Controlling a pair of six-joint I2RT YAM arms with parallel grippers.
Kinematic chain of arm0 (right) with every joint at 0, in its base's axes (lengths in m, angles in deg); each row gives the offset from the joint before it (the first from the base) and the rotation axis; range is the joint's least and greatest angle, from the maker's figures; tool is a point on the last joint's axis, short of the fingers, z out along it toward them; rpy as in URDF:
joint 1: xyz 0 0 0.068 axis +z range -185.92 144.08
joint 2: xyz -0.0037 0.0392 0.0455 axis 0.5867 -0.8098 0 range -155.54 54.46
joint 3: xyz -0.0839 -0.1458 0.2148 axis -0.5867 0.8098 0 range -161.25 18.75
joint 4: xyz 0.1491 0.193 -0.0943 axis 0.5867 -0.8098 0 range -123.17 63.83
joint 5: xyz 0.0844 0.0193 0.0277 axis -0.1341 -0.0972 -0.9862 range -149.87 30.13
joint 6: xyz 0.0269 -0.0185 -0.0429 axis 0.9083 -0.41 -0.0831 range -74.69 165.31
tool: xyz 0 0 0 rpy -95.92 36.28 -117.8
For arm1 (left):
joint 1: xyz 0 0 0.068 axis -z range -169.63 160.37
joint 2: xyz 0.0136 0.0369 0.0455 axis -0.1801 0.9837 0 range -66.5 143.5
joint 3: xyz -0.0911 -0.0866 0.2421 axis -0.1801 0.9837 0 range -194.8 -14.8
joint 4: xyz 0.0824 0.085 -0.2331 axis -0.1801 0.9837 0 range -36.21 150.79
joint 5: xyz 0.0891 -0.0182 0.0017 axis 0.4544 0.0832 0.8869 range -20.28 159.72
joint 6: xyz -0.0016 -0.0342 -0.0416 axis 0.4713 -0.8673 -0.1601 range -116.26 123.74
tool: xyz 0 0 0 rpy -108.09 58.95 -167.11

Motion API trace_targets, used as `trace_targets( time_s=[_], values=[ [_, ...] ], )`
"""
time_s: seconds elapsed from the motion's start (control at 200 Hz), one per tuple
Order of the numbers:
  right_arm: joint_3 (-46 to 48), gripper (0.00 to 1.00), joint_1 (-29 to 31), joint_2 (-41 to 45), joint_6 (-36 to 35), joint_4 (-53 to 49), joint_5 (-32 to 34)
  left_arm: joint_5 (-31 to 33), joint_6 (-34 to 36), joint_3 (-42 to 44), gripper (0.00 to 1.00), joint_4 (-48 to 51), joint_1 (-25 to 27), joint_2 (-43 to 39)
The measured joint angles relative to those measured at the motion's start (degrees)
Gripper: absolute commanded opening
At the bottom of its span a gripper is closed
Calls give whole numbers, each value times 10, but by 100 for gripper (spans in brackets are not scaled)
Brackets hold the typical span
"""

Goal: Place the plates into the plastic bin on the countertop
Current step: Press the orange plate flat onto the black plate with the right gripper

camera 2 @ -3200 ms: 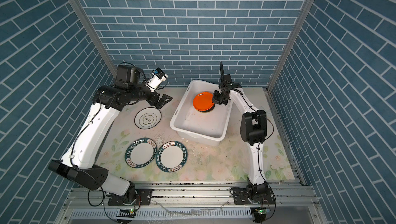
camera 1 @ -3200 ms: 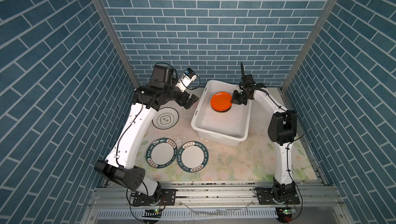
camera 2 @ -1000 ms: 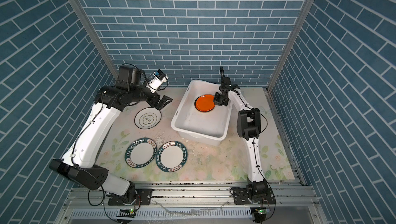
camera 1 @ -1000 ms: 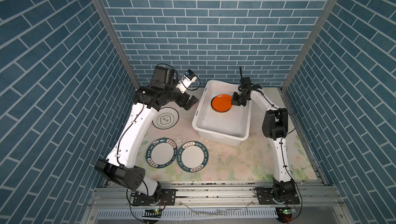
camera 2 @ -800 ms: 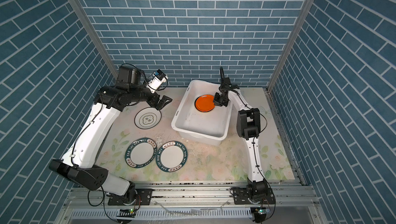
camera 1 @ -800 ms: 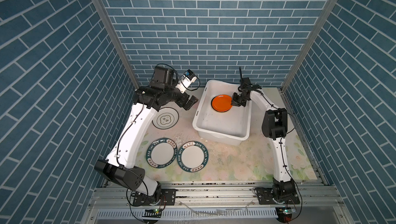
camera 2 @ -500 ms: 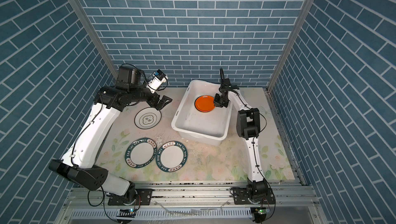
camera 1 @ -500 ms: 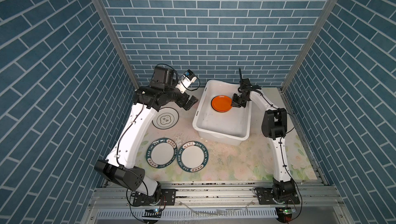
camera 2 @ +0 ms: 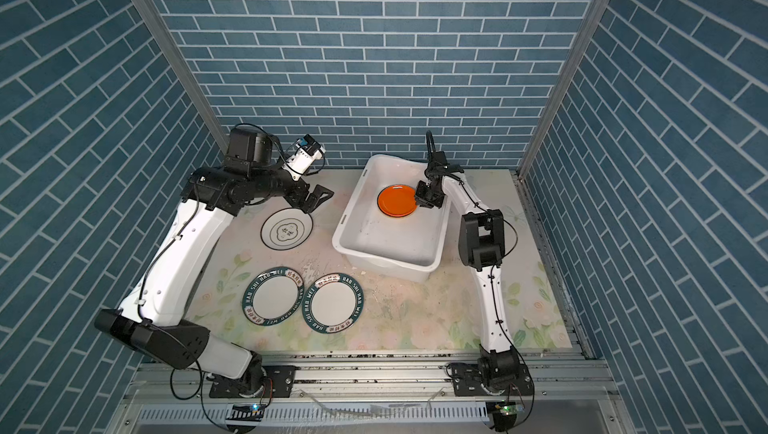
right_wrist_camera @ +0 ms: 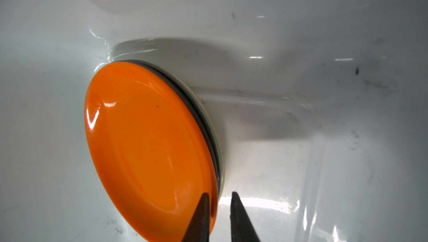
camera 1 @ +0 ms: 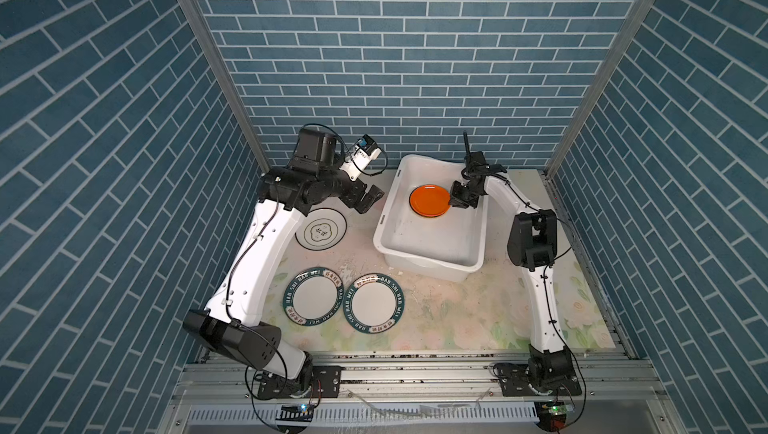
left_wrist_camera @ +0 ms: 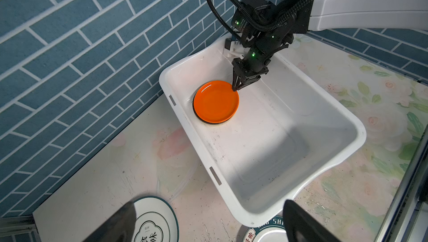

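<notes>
A glossy white green-rimmed plate [camera 1: 316, 297] with lettering round its rim lies flat on the pale, flower-printed countertop [camera 1: 457, 319] nearest the arm bases. A second green-rimmed plate [camera 1: 377, 303] lies just beside it, rims almost meeting. Farther back lies a white black-rimmed plate [camera 1: 322, 230] with a dark emblem at its centre. To its right stands the plastic bin [camera 1: 436, 240], a smooth white rectangular tub with rounded corners, a rolled rim and a scuffed floor. At the bin's far end a shiny orange plate [right_wrist_camera: 148, 145] tops a short stack, and under it show the edges of a black plate [right_wrist_camera: 208, 136] and a cream plate [right_wrist_camera: 221, 159].

The left gripper [camera 2: 318, 199] hangs above the countertop between the black-rimmed plate and the bin, jaws spread wide and holding nothing. The right gripper [right_wrist_camera: 219, 194] reaches down into the bin. Its thin dark fingers [right_wrist_camera: 199, 217] stand a narrow gap apart astride the orange plate's rim, with bin floor visible between the rim and the outer finger. Blue brick-patterned walls [camera 1: 395, 78] close the scene behind.
</notes>
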Motion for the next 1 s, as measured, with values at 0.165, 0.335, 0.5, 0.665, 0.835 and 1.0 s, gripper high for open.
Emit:
trace_targets(
  time_s=[0.165, 0.335, 0.5, 0.665, 0.835, 1.0],
  values=[
    [6, 11, 6, 37, -13, 3, 7, 0, 0, 0, 100, 0, 0, 0],
    [7, 4, 21, 80, -37, 5, -9, 1, 0, 0, 100, 0, 0, 0],
    [0, 4, 52, 88, -83, -22, -44, 2, 0, 0, 100, 0, -1, 0],
    [4, 4, 103, 88, -137, -75, -57, 2, 3, 0, 100, 0, -1, 0],
    [48, 4, 137, 88, -161, -88, -62, 2, 6, 0, 100, 0, -1, 0],
    [69, 5, 132, 81, -165, -96, -59, 2, 7, 0, 100, 0, -1, 0]
  ],
)
